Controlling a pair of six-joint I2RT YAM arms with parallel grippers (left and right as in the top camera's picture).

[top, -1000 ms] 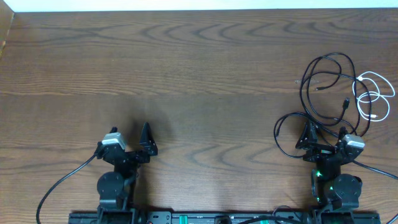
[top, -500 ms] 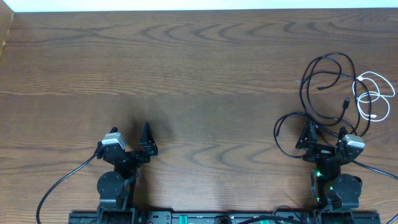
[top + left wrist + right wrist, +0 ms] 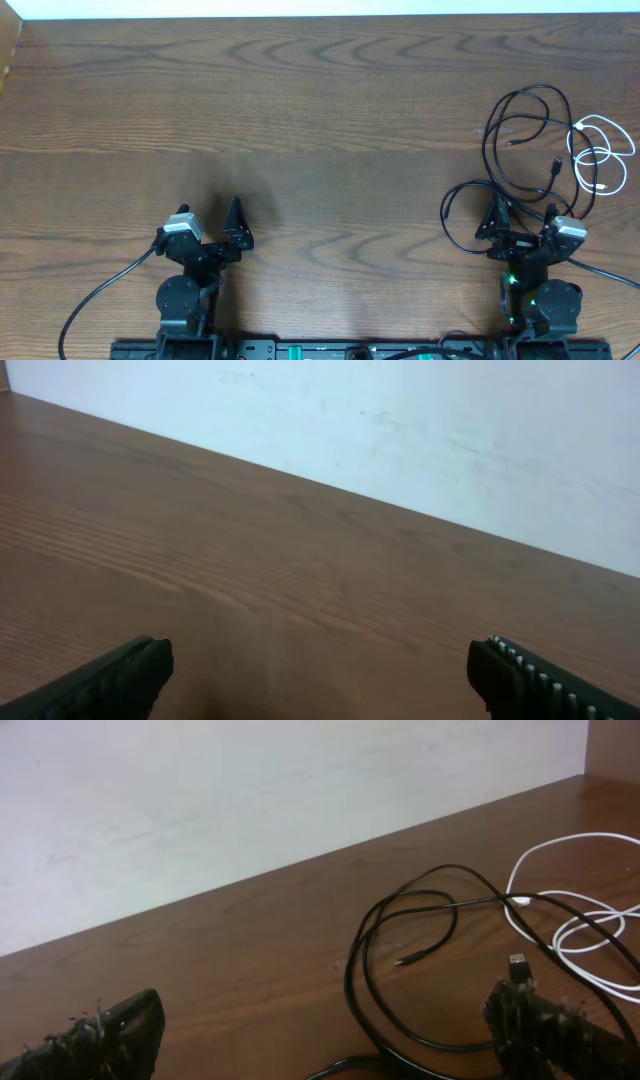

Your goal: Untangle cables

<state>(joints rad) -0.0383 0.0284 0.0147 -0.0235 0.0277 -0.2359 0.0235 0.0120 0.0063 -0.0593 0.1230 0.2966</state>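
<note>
The right gripper (image 3: 322,1010) is spread wide, its two fingers well above the table (image 3: 320,120) and pinching nothing; a near loop of the black cables (image 3: 487,148) lies on the wood between and just ahead of them. From there the black tangle runs away from the arm towards the far edge, its long axis near-to-far and leaning right. Two black plug ends show: a flat plug (image 3: 518,963) close to the right-hand finger and a smaller plug (image 3: 401,961) inside the loops. How many black cords make up the tangle cannot be told. One white cable (image 3: 604,152) lies coiled along the tangle's right side, overlapping it, its coils also stretched near-to-far. Well apart, the left gripper (image 3: 320,655) is spread wide over bare wood, facing a pale wall (image 3: 400,420).
</note>
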